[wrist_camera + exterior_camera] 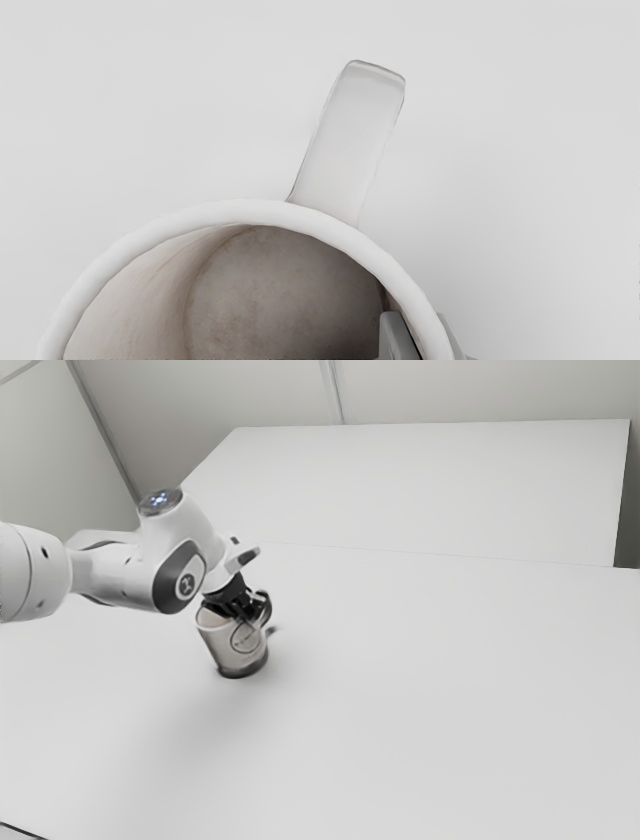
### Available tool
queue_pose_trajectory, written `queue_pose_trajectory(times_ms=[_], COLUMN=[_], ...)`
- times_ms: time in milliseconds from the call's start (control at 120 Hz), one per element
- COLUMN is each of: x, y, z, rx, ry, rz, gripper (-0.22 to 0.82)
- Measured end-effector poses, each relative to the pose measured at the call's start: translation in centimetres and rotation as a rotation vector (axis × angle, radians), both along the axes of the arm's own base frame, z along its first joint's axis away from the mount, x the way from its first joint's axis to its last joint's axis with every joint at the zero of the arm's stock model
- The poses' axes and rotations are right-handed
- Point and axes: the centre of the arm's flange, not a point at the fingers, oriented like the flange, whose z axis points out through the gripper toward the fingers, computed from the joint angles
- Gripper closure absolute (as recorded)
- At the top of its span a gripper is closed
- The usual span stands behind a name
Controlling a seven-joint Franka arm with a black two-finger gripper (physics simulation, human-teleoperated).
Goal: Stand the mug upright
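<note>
The gripper (238,610) is at the rim of the mug (232,645), which stands on the table with its opening up, leaning slightly. Its pale body has a round dark logo and a dark base. In the wrist view, the mug (240,212) shows its mouth and inner floor, with the handle (350,135) pointing outward. One finger of the gripper (425,336) is inside the mug and the other outside, the wall pinched between them. Whether the base touches the table all round cannot be told.
The white table (420,710) extends around the mug. Behind it is another white surface (430,490), with pale walls beyond. The arm reaches in from the exterior view's left. A dark line crosses the lower left corner.
</note>
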Motion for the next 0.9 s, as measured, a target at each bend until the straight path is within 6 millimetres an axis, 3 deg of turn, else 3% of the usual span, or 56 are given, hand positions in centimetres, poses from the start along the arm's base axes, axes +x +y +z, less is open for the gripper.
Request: queue_pose_trajectory(times_ms=[183,333,492,558,900], x=[0.3,0.2,0.2,1.1,3.7], y=[-0.4,-1.2,-0.9,-0.8,-0.8], z=[-1.6,-0.7,2.5,5.2,16.2], rx=[-0.008,-0.012,-0.015,-0.016,0.07], ry=[0.015,0.003,-0.026,-0.045,0.025], rz=[0.024,0.017,0.027,0.031,0.007], gripper=[0.77,0.43,0.21,0.15,0.03])
